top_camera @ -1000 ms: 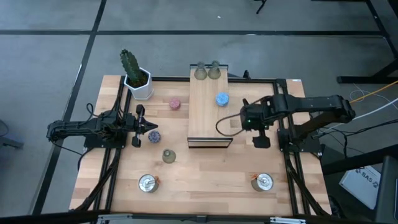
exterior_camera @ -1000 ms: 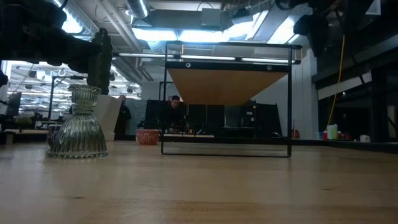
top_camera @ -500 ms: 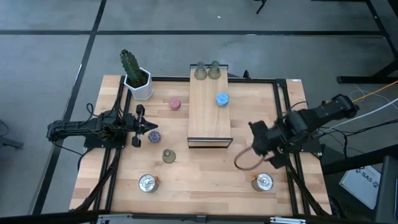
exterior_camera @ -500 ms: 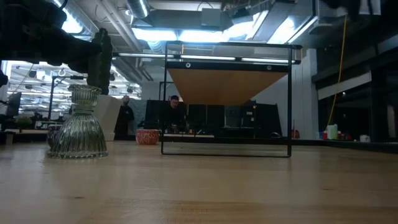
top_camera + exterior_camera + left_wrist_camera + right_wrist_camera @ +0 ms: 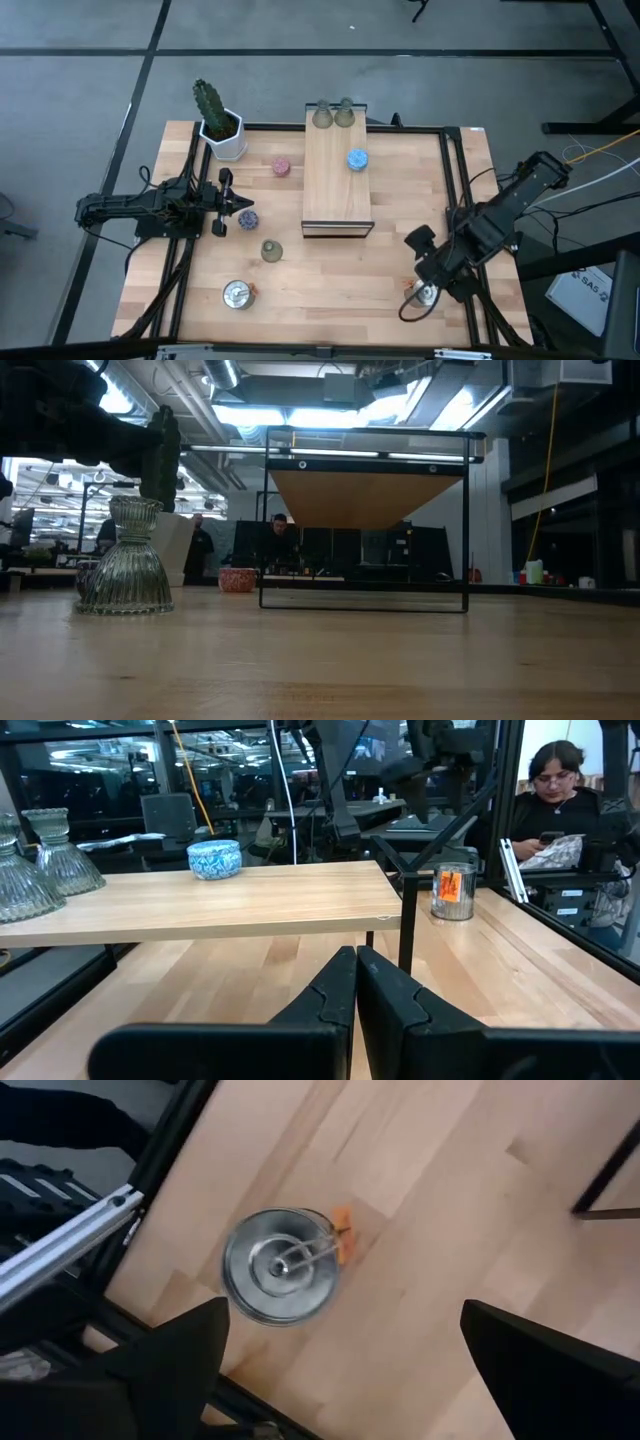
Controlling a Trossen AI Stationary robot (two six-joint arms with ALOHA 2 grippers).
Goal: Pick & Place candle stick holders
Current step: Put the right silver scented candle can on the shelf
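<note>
Pale wood planks make up the surface [image 5: 340,270], and on it the one real change of the last second belongs to the right arm: it has swung away from the side of the long wooden board [image 5: 337,185], across the near right part of the surface, and now hangs over the silver holder at the near right corner [image 5: 283,1266]. The right gripper [image 5: 432,275] is spread as wide as it goes and empty; its wrist view looks almost straight down on that holder, a shiny round dish with an orange tag at its rim, lying between and ahead of the two dark fingers [image 5: 170,1350]. That suggests this holder is the next one to be picked, with the descent and the squeeze not yet made. The left gripper [image 5: 226,205] has not moved: pressed together, holding nothing, high over the surface just beside the purple holder [image 5: 246,217]. Nothing else has shifted. Two green holders [image 5: 332,115] and the blue holder [image 5: 357,159] stand on the board; the pink holder [image 5: 281,167], the third green holder [image 5: 270,250] and the other silver holder [image 5: 237,294] remain on the surface, so most of the placing seems yet to come. The cactus [image 5: 212,108] stands untouched at the far left corner.
</note>
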